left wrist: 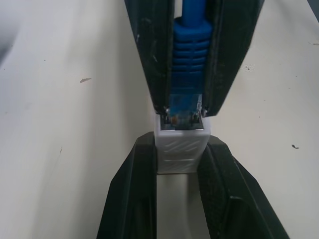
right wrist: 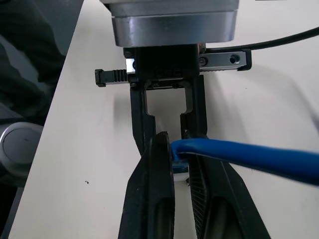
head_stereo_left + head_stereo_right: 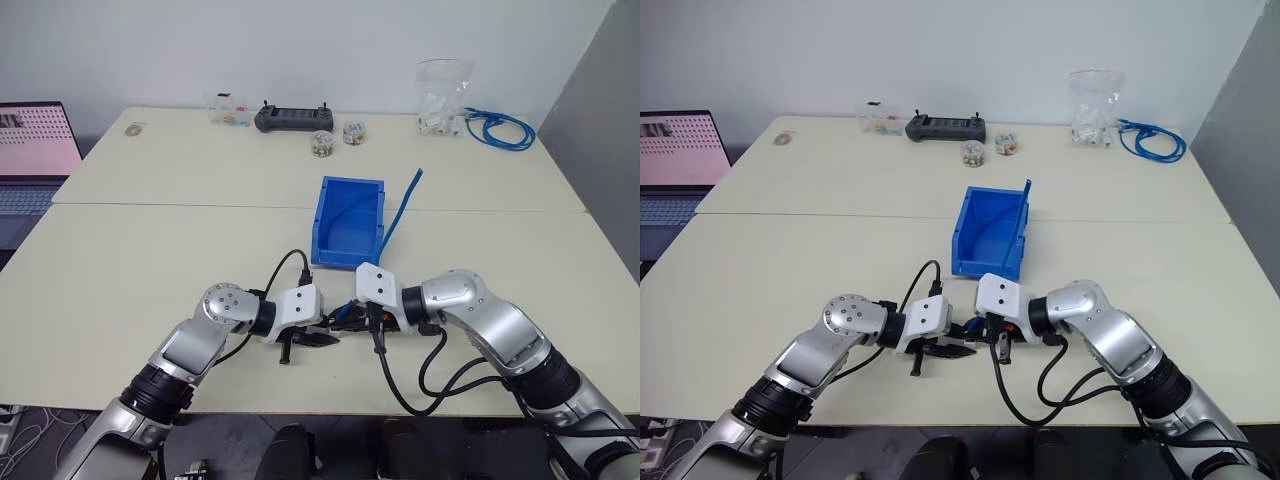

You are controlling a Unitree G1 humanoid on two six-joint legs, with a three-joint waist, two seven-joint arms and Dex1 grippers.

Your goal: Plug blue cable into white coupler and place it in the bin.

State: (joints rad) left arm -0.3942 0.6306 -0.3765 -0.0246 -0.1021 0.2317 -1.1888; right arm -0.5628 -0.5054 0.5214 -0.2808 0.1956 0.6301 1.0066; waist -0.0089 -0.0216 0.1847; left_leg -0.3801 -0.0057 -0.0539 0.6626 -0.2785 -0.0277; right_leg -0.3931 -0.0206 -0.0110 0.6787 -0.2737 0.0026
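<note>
My left gripper (image 1: 182, 144) is shut on the white coupler (image 1: 182, 154), a small ribbed white block held between its black fingers. Facing it, my right gripper (image 1: 184, 108) is shut on the ribbed boot of the blue cable (image 1: 188, 50). The cable's clear plug sits right at the coupler's mouth, partly inside it. The two grippers meet just above the table near its front edge (image 3: 345, 328). From there the blue cable (image 3: 403, 208) rises back over the blue bin (image 3: 350, 222), which stands just beyond the grippers at mid-table.
Along the table's far edge lie a black controller (image 3: 295, 118), two small jars (image 3: 322, 143), a small clear box (image 3: 228, 110), a clear bag of white pieces (image 3: 442, 100) and a coil of blue cable (image 3: 498, 127). A laptop (image 3: 35, 150) stands at the far left.
</note>
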